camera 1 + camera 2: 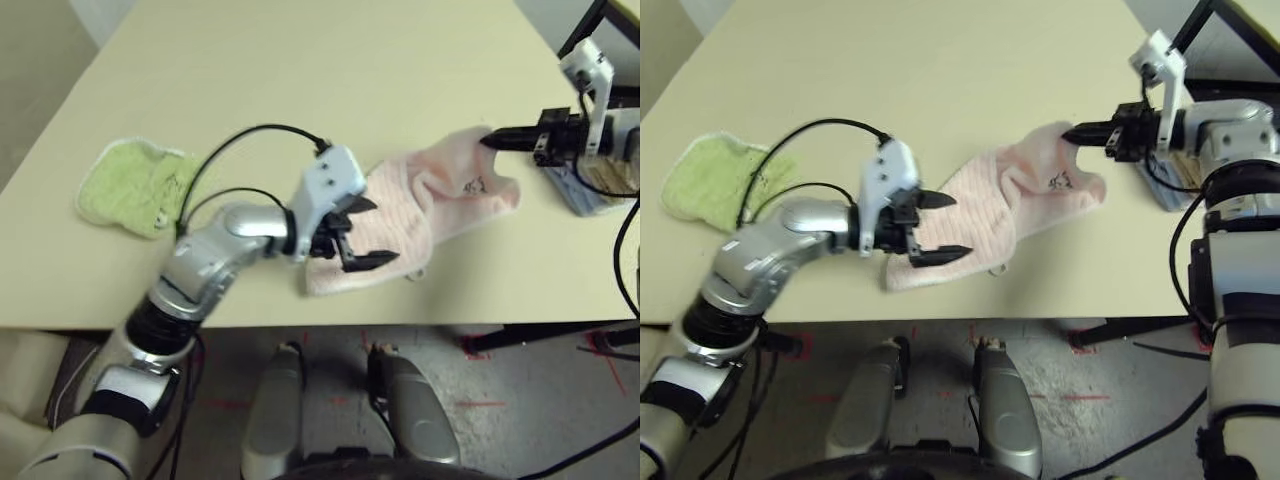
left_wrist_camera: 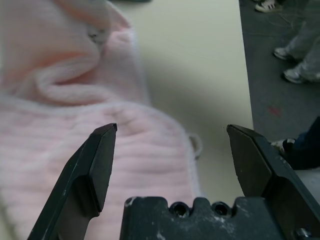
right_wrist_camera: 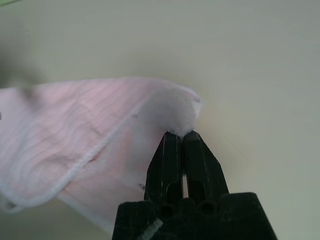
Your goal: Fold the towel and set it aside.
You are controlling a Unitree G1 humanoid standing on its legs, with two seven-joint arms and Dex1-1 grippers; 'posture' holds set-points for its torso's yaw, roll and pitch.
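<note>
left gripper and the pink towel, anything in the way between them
Nothing visible. The left gripper hangs open right over the towel's near end, with bare pink cloth between its fingers. The right gripper is shut on the towel's far corner.

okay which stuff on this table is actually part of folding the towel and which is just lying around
In the job:
- pink towel
- right gripper, shut on the towel's far corner
- left gripper, open over its near end

Lying about:
- green cloth
- folded cloths at the table's right edge
</note>
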